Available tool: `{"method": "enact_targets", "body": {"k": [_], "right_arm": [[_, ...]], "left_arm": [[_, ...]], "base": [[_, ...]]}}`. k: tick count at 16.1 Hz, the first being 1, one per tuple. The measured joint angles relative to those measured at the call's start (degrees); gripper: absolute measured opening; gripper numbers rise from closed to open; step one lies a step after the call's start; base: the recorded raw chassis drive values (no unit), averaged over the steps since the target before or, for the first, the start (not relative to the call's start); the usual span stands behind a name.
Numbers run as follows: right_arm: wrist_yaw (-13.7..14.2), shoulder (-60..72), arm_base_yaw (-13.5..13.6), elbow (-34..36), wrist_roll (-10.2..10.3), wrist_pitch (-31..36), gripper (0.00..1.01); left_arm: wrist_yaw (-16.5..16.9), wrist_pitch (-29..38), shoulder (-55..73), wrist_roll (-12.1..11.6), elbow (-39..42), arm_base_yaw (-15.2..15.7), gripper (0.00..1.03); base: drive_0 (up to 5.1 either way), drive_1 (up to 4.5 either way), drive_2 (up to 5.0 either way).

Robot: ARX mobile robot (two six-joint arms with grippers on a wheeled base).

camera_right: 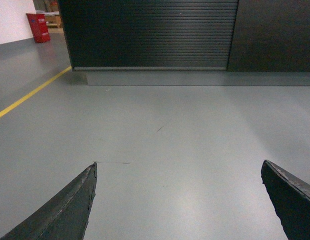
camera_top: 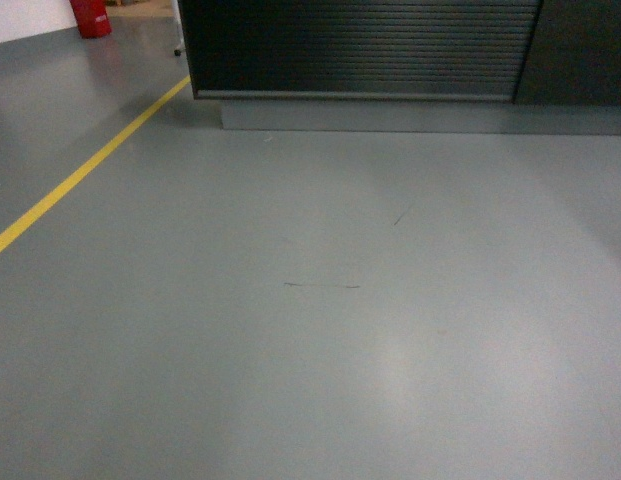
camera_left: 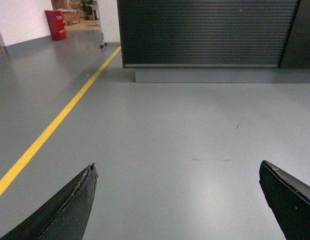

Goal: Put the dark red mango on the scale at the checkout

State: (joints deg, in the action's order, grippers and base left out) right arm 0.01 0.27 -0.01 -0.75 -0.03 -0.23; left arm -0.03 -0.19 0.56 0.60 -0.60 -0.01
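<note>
Grey floor (camera_top: 320, 330) lies open ahead of both jaws, up to the bench's (camera_top: 360, 45) ribbed black front. Left gripper (camera_left: 177, 205) and right gripper (camera_right: 178, 205) jaws are spread, holding nothing. No mango shows.

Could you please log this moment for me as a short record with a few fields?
Checkout: ribbed black front panel ahead, across the bare grey floor
Mango and scale: not in view
Left claw: open, empty
Right claw: open, empty
Floor marking: yellow line at left
Background: red container far left
</note>
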Motion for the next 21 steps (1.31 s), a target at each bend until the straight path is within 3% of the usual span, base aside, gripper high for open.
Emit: {"method": "enact_targets", "body": {"k": [21], "right_arm": [[0.0, 0.0, 0.0, 0.0, 0.0, 0.0, 0.98]], "left_arm": [[0.0, 0.0, 0.0, 0.0, 0.0, 0.0, 0.98]], "base": [[0.0, 0.0, 0.0]]}}
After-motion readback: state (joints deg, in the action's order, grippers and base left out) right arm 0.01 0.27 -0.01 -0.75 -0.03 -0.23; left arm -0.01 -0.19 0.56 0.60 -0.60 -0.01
